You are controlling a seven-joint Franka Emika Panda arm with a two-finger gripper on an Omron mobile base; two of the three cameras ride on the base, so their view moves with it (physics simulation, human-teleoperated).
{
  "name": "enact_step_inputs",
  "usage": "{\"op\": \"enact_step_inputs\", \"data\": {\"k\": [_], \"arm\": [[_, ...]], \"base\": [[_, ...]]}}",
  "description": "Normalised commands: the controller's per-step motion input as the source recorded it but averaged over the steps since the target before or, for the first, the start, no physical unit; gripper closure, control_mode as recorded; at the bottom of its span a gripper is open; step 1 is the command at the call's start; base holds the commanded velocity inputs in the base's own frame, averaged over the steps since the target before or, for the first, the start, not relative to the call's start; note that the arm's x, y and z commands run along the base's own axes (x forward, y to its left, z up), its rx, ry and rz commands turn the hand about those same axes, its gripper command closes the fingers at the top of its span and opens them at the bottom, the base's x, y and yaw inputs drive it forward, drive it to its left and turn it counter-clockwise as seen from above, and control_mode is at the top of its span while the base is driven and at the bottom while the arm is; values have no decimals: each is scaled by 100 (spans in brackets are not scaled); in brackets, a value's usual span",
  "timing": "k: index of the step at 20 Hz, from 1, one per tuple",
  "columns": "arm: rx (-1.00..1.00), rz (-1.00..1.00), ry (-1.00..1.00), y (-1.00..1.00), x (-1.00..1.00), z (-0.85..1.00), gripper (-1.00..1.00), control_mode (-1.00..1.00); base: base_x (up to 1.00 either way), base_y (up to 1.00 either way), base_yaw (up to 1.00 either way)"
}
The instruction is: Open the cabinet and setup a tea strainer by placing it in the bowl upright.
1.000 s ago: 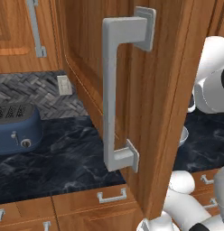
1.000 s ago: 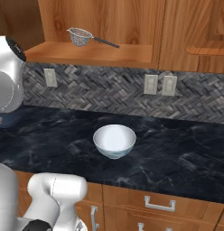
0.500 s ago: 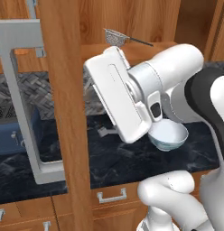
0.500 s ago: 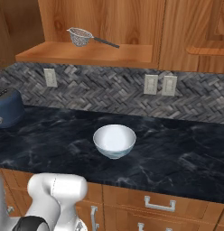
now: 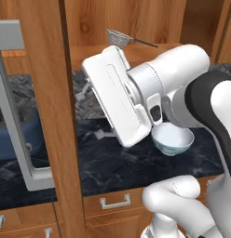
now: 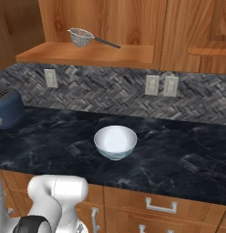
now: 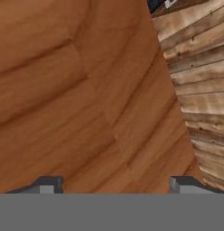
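Swung further across since half a second ago, the white arm now covers more of the middle of the left base view, and the cabinet door stands open edge-on at the left, its grey bar handle facing left. Landmark: the bowl, which sits upright and empty on the dark marble surface. Left of the bowl and well apart from it, a blue toaster stands at the surface's edge. Above the bowl and a little left, the strainer rests on the cabinet shelf, mesh cup to the left, thin dark handle pointing right. Behind the bowl, wall outlets sit on the herringbone backsplash; below it are drawers with short handles. In the hand view the gripper has its fingertips set wide apart, nothing between them, close to a wood panel of the cabinet.
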Motion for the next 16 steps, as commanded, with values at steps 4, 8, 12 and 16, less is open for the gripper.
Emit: {"op": "enact_step_inputs", "data": {"k": [4, 8, 12, 16], "arm": [[-12, -22, -1, -78, 33, -21, -100, -100], [-20, -20, -8, -80, 22, -17, -100, -100], [-34, -11, -26, -59, 26, -24, -100, -100], [-57, 0, -36, -23, 34, -31, -100, -100]], "base": [[0, 0, 0], [0, 0, 0], [0, 0, 0], [0, 0, 0]]}}
